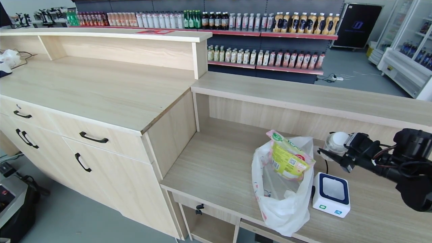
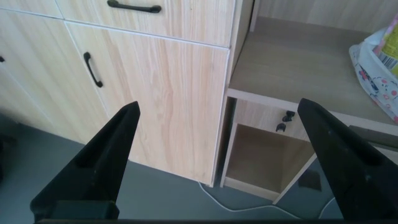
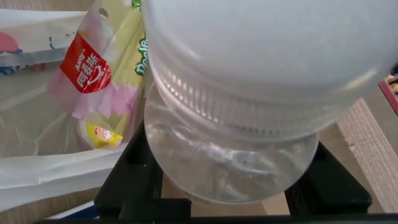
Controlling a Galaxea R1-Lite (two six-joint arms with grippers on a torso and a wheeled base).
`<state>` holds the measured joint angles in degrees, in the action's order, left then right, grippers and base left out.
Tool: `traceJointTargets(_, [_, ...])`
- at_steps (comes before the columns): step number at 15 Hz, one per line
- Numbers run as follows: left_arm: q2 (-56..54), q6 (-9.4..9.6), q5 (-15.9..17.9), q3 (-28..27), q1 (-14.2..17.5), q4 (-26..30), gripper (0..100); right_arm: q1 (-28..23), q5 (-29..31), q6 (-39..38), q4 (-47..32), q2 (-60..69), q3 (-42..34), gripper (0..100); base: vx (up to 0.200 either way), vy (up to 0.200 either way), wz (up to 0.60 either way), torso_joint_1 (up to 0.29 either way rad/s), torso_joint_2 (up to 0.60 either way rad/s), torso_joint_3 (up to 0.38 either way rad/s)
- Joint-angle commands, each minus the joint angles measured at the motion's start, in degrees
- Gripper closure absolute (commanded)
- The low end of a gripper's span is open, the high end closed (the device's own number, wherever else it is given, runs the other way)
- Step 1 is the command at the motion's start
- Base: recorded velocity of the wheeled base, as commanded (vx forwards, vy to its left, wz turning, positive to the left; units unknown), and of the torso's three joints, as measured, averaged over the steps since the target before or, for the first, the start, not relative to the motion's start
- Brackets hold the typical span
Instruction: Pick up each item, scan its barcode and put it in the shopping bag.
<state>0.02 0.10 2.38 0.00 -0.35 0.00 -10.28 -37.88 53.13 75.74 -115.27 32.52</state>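
Pale wood checkout counter (image 1: 216,168) fills the lower head view, with drink shelves behind. At the frame's right, the right gripper (image 1: 332,153) has its black fingers (image 3: 127,183) clamped on a clear plastic jar with a frosted white cap (image 1: 336,141). The jar is held off the counter, just right of the white plastic shopping bag (image 1: 283,202) and above the white square scanner with a dark blue frame (image 1: 332,193). A green and yellow snack packet (image 1: 288,158) pokes from the bag. The jar looks light, stiff and slick, and its ribbed neck is probably the surest hold. Its long axis appears tilted, cap toward upper right and base toward the bag. The left gripper (image 2: 217,106) hangs by the cabinet front, fingers wide apart.
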Motion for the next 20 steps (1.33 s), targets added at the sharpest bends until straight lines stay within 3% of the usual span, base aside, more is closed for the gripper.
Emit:
traceJointTargets(1, [0.1, -0.01, 0.0, 0.0, 0.0, 0.0, 0, 0.1, -0.1, 0.0, 3.9, -3.5, -1.3, 100, 0.000, 0.000, 0.00, 0.000, 0.00, 0.000])
traceJointTargets(6, [0.1, -0.01, 0.0, 0.0, 0.0, 0.0, 0, 0.6, -0.1, 0.0, 10.7, -7.4, -2.6, 100, 0.000, 0.000, 0.00, 0.000, 0.00, 0.000])
traceJointTargets(20, [0.1, -0.01, 0.0, 0.0, 0.0, 0.0, 0, 1.7, -2.6, -0.5, 13.0, -10.1, -3.1, 100, 0.000, 0.000, 0.00, 0.000, 0.00, 0.000])
